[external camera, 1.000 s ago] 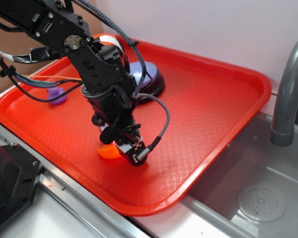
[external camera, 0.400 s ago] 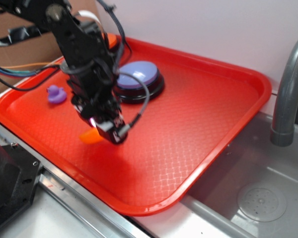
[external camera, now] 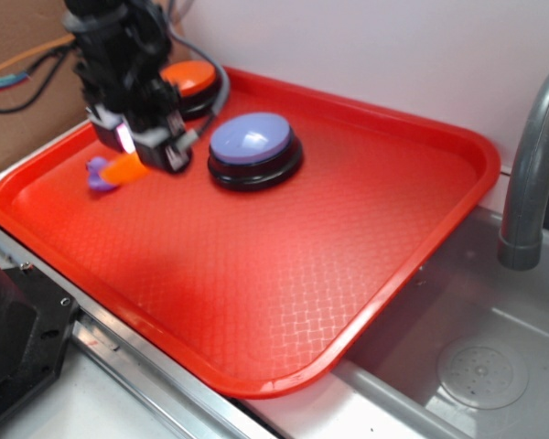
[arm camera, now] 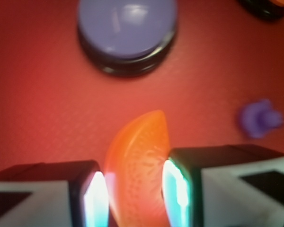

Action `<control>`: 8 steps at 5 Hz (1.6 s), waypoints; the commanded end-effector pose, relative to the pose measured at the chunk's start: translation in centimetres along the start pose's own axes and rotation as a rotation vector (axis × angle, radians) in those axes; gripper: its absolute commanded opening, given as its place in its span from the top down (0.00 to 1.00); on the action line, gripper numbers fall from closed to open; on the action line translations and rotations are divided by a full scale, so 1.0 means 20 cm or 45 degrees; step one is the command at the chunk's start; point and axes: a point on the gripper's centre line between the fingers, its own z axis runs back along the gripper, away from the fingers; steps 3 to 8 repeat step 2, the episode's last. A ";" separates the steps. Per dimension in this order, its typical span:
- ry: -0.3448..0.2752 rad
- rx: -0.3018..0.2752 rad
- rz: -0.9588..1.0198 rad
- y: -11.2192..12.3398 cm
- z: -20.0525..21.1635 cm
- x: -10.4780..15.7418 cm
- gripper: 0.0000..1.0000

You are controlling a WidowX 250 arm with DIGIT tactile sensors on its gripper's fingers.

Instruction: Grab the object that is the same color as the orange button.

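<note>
The gripper [arm camera: 135, 194] holds the orange wedge [arm camera: 138, 170] clamped between its fingers, lifted above the red tray [external camera: 348, 238], with the purple duck [arm camera: 260, 118] at two o'clock and the lavender button [arm camera: 127, 28] at twelve.

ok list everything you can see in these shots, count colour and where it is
tray: one, red, on the counter left of the sink
orange button: one, orange dome on a black base, far left corner of the tray, partly behind the arm
lavender-blue button: one, lavender-blue dome on a black base, back middle of the tray
orange wedge: one, bright orange crescent, clamped between the gripper pads, above the tray's left side
purple duck: one, small, purple, left part of the tray, partly hidden by the wedge in the exterior view
sink: one, grey metal, right of the tray
faucet: one, grey, right edge
cardboard: brown, behind the tray at left
gripper: one, black, shut on the orange wedge
</note>
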 end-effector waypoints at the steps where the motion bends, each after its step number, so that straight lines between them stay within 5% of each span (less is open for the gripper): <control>1: -0.076 -0.050 -0.010 0.20 0.22 0.09 1.00; 2: 0.003 -0.013 -0.060 0.17 0.21 0.09 1.00; 8: 0.003 -0.013 -0.060 0.17 0.21 0.09 1.00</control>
